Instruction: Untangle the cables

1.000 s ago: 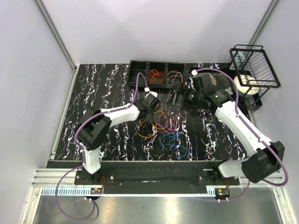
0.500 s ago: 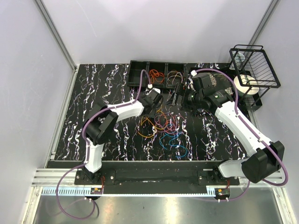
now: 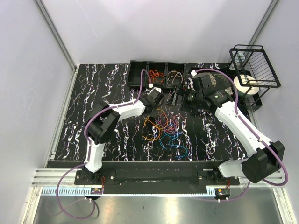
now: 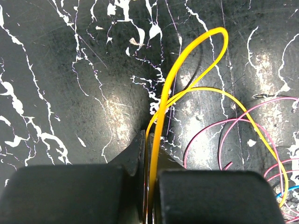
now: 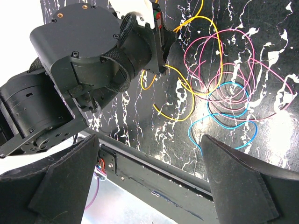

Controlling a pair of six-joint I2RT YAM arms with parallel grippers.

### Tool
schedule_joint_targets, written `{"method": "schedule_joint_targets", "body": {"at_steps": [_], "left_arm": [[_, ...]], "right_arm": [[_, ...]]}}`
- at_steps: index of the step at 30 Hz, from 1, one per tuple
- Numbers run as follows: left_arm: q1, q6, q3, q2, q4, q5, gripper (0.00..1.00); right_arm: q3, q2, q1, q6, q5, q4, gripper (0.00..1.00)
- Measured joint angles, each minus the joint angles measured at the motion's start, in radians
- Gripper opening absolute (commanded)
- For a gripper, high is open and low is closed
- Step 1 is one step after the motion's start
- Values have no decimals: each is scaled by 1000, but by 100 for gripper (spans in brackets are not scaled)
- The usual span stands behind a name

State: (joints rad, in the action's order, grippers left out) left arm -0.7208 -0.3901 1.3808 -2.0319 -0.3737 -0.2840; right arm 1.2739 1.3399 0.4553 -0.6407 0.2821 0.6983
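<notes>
A tangle of thin cables (image 3: 166, 128) in yellow, pink, blue and orange lies mid-table. At its far left edge my left gripper (image 3: 156, 100) is shut on a yellow cable (image 4: 168, 88), whose loop rises from between the jaws (image 4: 148, 140). Pink cables (image 4: 224, 135) curl to its right. My right gripper (image 3: 175, 98) hovers at the pile's far side, open with nothing between its fingers (image 5: 148, 137). The right wrist view shows the left gripper's body (image 5: 93, 60) beside the yellow cable (image 5: 187, 102), pink loops (image 5: 224, 60) and blue loops (image 5: 224, 100).
A black tray (image 3: 140, 70) with three compartments stands at the back; one of them holds orange cables (image 3: 156, 77), another whitish cables. A black wire rack (image 3: 254, 65) and a white roll (image 3: 245, 86) stand at the far right. The table's front rail (image 5: 154, 163) shows below the right gripper.
The left arm has reached right to the pile's edge and its gripper has shut on the yellow cable, shifting the yellow loops. The right arm has stayed put, open.
</notes>
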Motion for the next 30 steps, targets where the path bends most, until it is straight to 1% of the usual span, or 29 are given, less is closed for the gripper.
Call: {"method": "schedule_joint_targets", "body": {"at_steps": [3,5,7,11,16,19,24,30], "left_arm": [[1,0,0,3,-3,1,0],[3,1,0,19,-34,8,0],[9,6,0,61,-79,18,0],[23,21,22,195,-166,19,0],[30,43,164,342,-246,11,0],[31,61,242,387,-295,-4,0],[50,103,409,400,-367,-45,0],[149,130,674,346,-440,-58,0]], "right_arm": [[-1,0,0,0,0,-1,95],[-4,-4,0,0,0,-3,96],[-8,-10,0,0,-1,-5,95],[-9,-19,0,0,-1,-7,95],[-11,-20,0,-1,-2,-14,96],[-12,-25,0,-1,-3,-20,96],[-13,-39,0,-8,-3,-23,95],[-30,-60,0,-16,-3,-28,95]]}}
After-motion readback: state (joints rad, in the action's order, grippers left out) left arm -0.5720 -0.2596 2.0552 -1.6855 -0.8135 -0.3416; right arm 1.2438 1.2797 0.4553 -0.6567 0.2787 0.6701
